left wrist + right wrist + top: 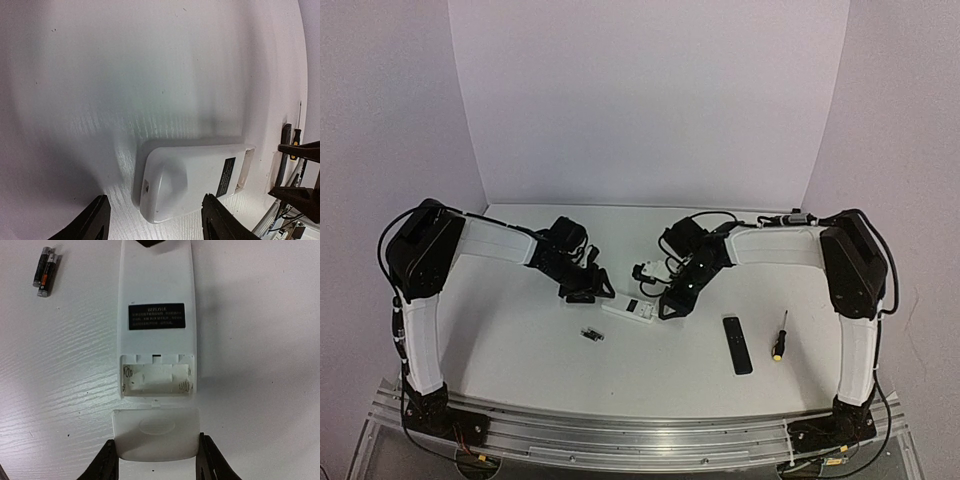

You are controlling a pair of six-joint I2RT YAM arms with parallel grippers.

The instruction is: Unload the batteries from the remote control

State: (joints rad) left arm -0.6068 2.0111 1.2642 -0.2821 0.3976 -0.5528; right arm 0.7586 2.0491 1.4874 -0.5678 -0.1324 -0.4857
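Lying back-up at the middle of the white, wood-grained tabletop, the remote control shows me an empty compartment; both batteries rest side by side nearby. My right fingers clamp the detached cover; my left fingers stand open astride the remote's other end. Plain pale walls box in three sides.

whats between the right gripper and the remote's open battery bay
The detached battery cover, next to the empty bay of the remote control, with the right gripper clasping it; the right wrist view shows it.
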